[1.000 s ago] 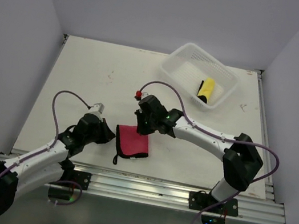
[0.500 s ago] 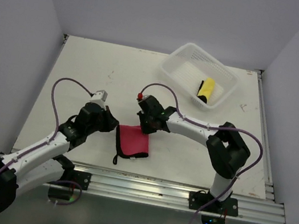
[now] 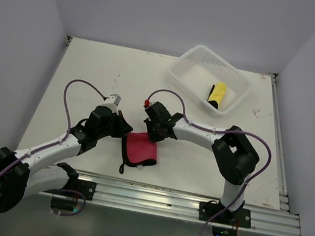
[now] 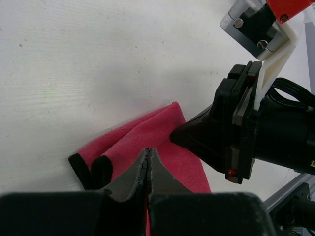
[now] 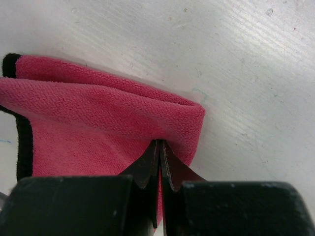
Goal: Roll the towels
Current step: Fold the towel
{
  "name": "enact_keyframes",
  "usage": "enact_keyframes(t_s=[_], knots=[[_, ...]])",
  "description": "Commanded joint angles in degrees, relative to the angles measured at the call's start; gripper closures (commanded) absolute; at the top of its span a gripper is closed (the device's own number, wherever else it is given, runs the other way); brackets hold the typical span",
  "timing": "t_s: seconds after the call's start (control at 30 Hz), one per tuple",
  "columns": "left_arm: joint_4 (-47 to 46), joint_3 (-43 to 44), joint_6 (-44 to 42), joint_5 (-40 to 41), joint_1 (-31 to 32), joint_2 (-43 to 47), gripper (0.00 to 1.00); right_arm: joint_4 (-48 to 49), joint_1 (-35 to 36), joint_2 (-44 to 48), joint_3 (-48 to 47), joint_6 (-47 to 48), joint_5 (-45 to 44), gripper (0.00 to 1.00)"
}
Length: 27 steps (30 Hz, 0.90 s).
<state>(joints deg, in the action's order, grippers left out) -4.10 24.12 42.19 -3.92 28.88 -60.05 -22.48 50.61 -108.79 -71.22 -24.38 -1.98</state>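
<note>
1. Left arm reaches in from the near-left corner of the white worktop [image 3: 91, 76]. The left gripper [image 3: 122, 130] is raised at the left edge of the pink towel [image 3: 141, 150].
2. Left wrist view: jaws are pressed fully together with no gap. The tips hang above the towel's upper face, just inside its black-trimmed fold. Cannot tell whether any cloth is caught between them.
3. The pink towel lies flat on the worktop near the front edge, between the two grippers. It is folded into layers, with black trim showing along the left and near sides and a doubled fold visible at its left end.
4. Right gripper [image 3: 153, 135] points down at the towel's far corner, opposite the left gripper and close to it. Right wrist view: jaws closed tight, tips set against the folded corner, where the cloth bunches up slightly. Cannot tell if fabric is pinched.
5. Far right of the worktop: a white plastic basket [image 3: 185, 58], well apart from both grippers.
6. Inside the basket, toward its right side, lies a yellow rolled towel [image 3: 217, 94] with a dark edge.
</note>
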Motion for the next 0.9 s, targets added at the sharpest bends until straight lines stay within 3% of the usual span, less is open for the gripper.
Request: enact_keyframes(t_s=[0.0,0.23,0.67,0.87], knots=[[-5.1,1.5,-1.4,-1.3,0.6,-0.6,1.0,1.5,-0.1,1.7,-0.1,0.6,0.7,0.95],[-6.9,-1.4,-0.8,-1.3,0.9,-2.2,1.0,0.2,-0.2,5.0,-1.7,-0.4,1.7,0.84],[-8.4,-5.9,-3.3,8.5,0.9,-8.9,1.0,-2.7,-0.2,7.9,-5.1,0.0,1.7,0.82],[-8.5,-6.4,-2.7,9.3,0.9,-9.7,1.0,-2.5,-0.2,8.7,-3.8,-0.4,1.7,0.81]])
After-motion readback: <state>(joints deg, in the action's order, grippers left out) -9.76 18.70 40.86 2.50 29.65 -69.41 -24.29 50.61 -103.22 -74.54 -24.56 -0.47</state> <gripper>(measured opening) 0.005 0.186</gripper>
